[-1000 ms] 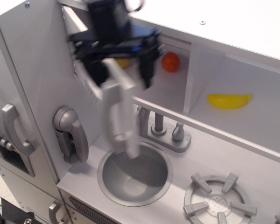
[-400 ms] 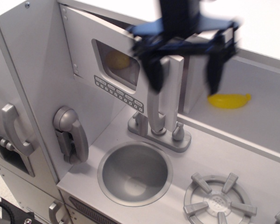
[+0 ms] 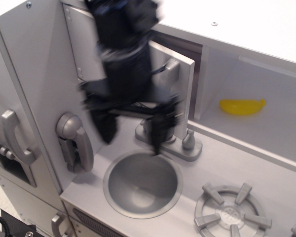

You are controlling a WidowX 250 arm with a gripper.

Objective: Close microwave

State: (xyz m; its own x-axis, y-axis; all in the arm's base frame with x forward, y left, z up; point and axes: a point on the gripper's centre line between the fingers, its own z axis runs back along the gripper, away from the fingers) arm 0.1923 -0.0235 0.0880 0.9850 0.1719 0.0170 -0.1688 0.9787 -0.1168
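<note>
The microwave door (image 3: 185, 94) stands almost shut, with a small gap left at its right edge. Its long vertical silver handle (image 3: 170, 74) shows only in part. My gripper (image 3: 133, 132) is blurred by motion and hangs in front of the door, hiding the window and the buttons. Its two dark fingers (image 3: 107, 129) point down and stand wide apart, with nothing between them. They are above the sink, to the left of the handle and not touching it.
A round steel sink (image 3: 143, 183) lies below the gripper, with the faucet (image 3: 187, 143) behind it. A silver phone handset (image 3: 74, 140) hangs at left. A yellow banana (image 3: 241, 106) lies in the right compartment. A burner (image 3: 231, 213) is at the front right.
The microwave door has swung from wide open to nearly shut. My gripper has moved from the handle's right side down and left, in front of the door.
</note>
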